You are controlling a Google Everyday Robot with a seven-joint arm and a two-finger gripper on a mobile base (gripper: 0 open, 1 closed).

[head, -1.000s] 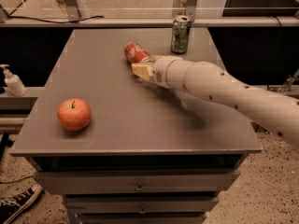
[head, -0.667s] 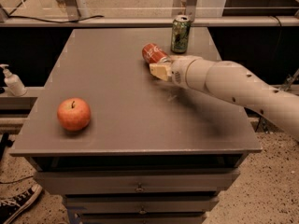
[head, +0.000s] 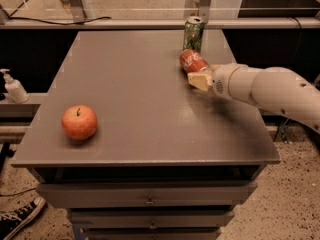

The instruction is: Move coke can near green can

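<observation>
The gripper (head: 199,79) hides the near end of the coke can (head: 192,60) just beyond it, and its arm (head: 270,86) is cut off rightward.

Matt table (head: 130,134); shiny metal coke can (head: 192,60) and green can (head: 193,33); gripper (head: 199,80), against the coke can, smooth plastic (apple (head: 79,122) glossy).

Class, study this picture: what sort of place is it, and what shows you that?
Probably a robotics test lab: a white robot arm reaches over a grey drawer table, its end effector at the coke can near the green can; a black cable lies on the ledge behind.
</observation>
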